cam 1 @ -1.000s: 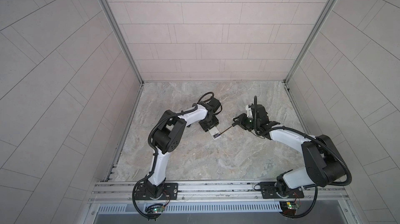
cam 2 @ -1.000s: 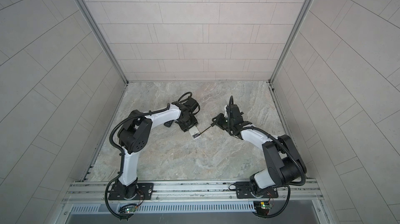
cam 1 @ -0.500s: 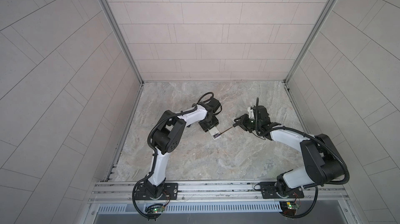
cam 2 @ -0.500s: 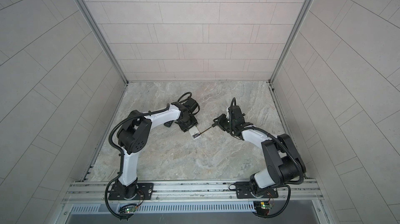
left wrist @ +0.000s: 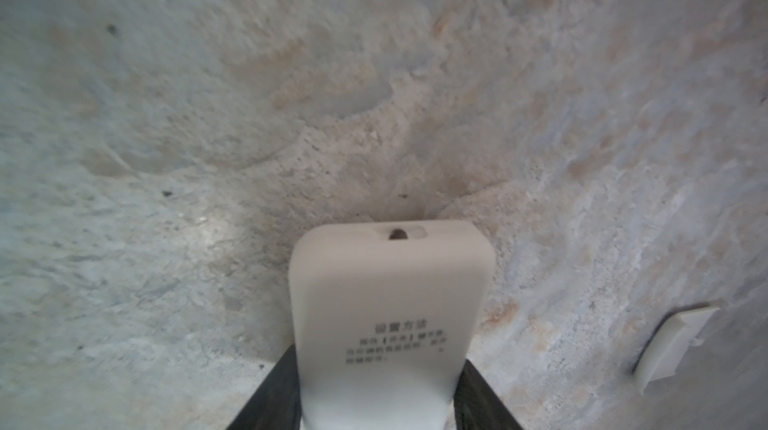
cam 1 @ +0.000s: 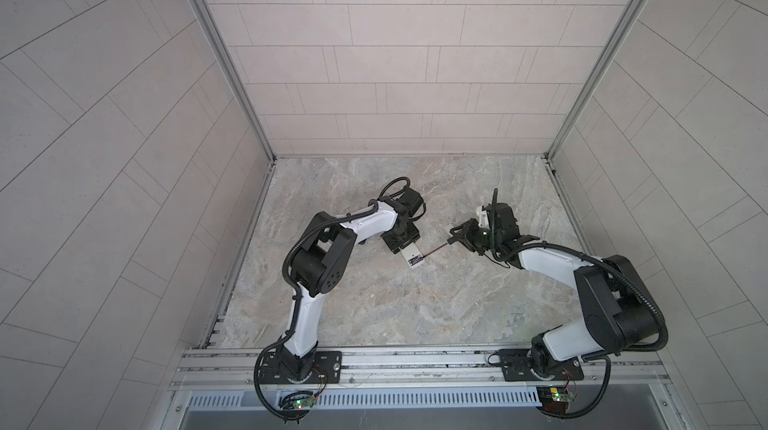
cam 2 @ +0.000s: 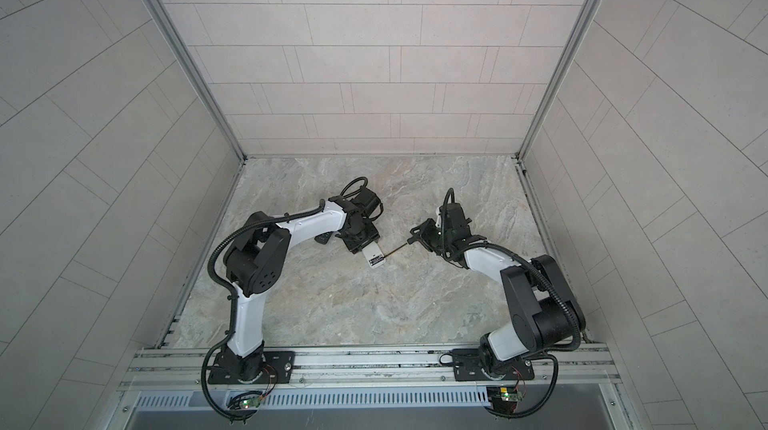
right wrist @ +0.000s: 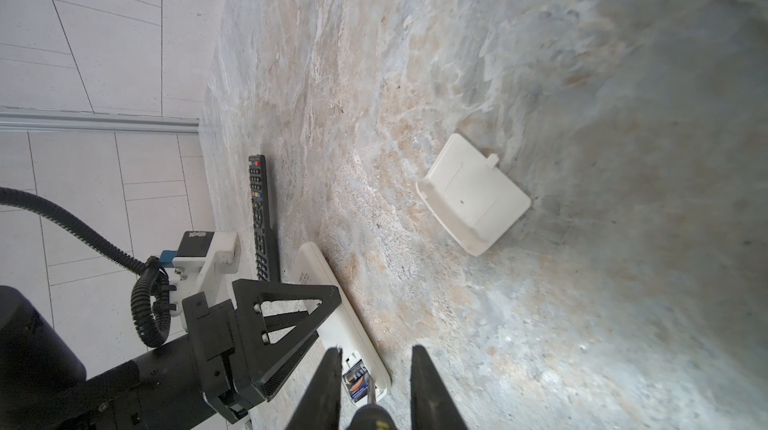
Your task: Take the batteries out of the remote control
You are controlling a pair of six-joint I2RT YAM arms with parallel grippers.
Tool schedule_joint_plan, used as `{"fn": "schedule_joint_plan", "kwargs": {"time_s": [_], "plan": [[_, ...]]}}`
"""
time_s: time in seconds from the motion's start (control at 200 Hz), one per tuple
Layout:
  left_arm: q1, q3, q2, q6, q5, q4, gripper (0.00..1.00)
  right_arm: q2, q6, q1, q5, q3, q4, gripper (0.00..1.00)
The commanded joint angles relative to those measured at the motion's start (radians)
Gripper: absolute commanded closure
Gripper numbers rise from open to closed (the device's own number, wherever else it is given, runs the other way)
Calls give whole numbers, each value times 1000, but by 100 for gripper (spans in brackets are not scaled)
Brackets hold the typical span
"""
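Note:
My left gripper (left wrist: 378,370) is shut on the white remote control (left wrist: 390,303), back side up, on the marble table; both top views show the remote (cam 1: 413,258) sticking out of the gripper (cam 1: 405,241). In the right wrist view the remote's (right wrist: 332,307) compartment is open, and the batteries (right wrist: 356,380) lie inside. My right gripper (right wrist: 376,350) is shut on a screwdriver (right wrist: 370,396), its tip at the open compartment beside the batteries. In both top views the screwdriver's shaft (cam 2: 397,249) runs from the right gripper (cam 2: 417,232) to the remote (cam 2: 374,258).
A white battery cover (right wrist: 473,195) lies loose on the table, apart from the remote; the left wrist view shows the cover (left wrist: 673,340) too. A black remote (right wrist: 259,216) lies beyond the white one, near the left arm (cam 2: 316,224). Tiled walls enclose the table on three sides.

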Motion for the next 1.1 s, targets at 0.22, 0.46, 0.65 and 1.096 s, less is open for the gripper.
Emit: {"fn": "schedule_joint_plan", "kwargs": {"time_s": [0.22,0.46,0.65,1.096], "plan": [[-16,-48,21,-35,28,-36,62,19,-48,19,100,-33,-112,100],[-17,-82,-3,-58,24,2,62,18,-46,25,93,-14,-109,100],[-17,-86,1,-56,28,6,62,35,7,22,73,-50,-40,100],[-15,-86,9,-53,41,17,62,74,76,-1,18,-96,45,100]]}}
